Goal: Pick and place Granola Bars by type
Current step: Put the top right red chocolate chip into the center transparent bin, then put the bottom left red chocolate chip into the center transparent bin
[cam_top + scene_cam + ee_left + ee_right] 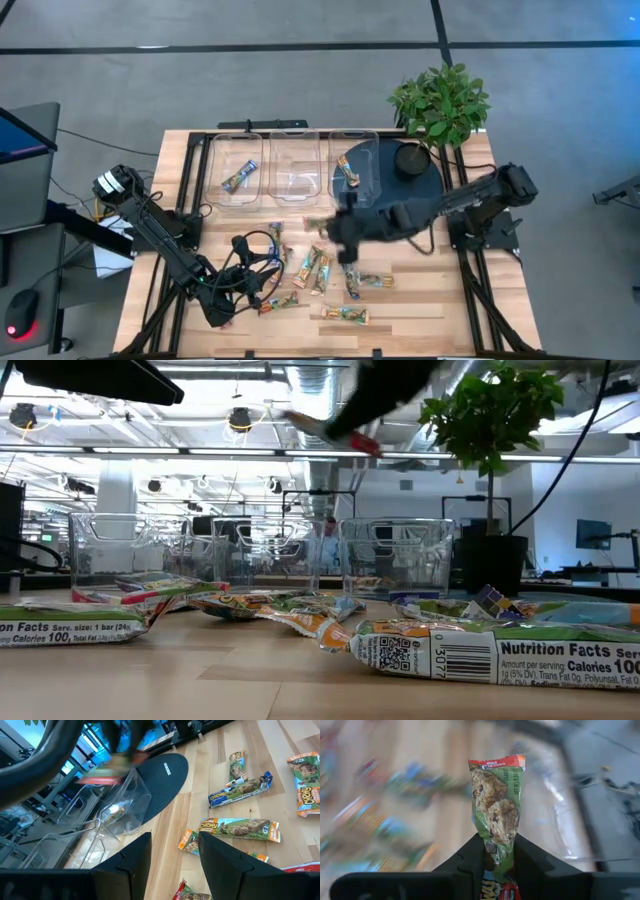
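- Wooden slatted table [420,320] holds scattered shiny wrapped granola bars [345,314].
- Right gripper [498,851] pinches a green-wrapped granola bar [496,810] near the clear plastic bins [295,165].
- Left gripper [175,845], fingers spread, waits farther from those bins.

The surface [420,300] is pale, smooth-grained wood. The Granola Bars [345,314] wear glossy, crinkled foil-like wrappers. Three bins [295,165] are clear, shiny plastic. The round disc [162,782] looks matt, dark and finely ribbed.
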